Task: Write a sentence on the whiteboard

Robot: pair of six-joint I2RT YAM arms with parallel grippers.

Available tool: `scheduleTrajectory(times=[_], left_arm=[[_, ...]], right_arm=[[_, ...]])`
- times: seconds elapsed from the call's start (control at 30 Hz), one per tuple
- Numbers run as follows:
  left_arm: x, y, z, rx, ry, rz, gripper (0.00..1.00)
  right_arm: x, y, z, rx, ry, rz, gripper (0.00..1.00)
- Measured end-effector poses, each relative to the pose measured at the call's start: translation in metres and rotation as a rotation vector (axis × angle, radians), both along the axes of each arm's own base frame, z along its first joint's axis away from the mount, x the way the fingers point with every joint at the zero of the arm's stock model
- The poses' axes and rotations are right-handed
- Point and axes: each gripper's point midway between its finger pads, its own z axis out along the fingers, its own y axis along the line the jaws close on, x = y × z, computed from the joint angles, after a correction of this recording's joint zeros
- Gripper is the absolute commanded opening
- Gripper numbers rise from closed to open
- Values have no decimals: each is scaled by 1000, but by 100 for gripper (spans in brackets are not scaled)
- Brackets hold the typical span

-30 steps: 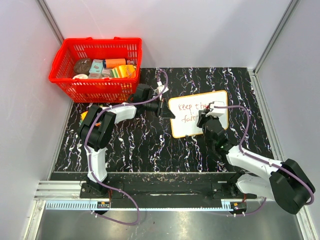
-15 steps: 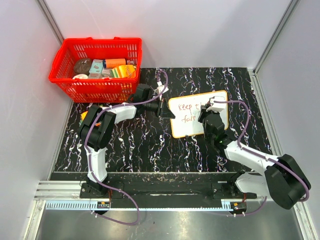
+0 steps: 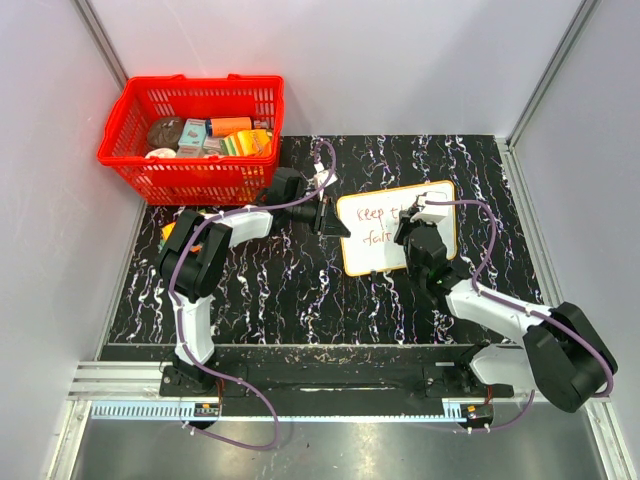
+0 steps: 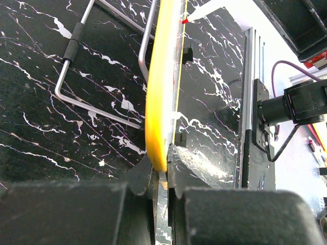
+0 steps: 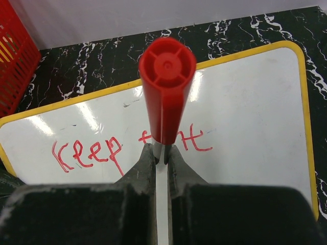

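The whiteboard [image 3: 372, 259], white with an orange-yellow rim, stands propped up on the black marbled table right of centre. My left gripper [image 3: 337, 222] is shut on its left edge; in the left wrist view the yellow rim [image 4: 159, 92] sits between my jaws at the left gripper [image 4: 162, 171]. My right gripper [image 3: 415, 232] hovers in front of the board, shut on a red marker [image 5: 167, 87] that stands up between the right gripper's [image 5: 161, 152] jaws. The sentence [image 5: 87, 152] reads "Keep" in red; further letters are partly hidden behind the marker. The sentence in the top view [image 3: 372, 213] has a second line, "fait", below it.
A red basket [image 3: 128, 158] with several packaged items stands at the back left. A small orange object [image 3: 168, 232] lies beside the left arm. A bent metal wire [image 4: 92, 104] lies on the table behind the board. Grey walls close in both sides.
My right arm has shifted slightly forward at the board with the marker. The left arm and the board have not moved.
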Motion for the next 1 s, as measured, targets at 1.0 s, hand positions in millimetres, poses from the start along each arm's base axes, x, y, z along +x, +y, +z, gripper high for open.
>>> scheduleTrajectory(times=[1.0], left_arm=[[0,0,0,0,0,0,0]], right_arm=[[-17,-5,-24,60,69,2,0]])
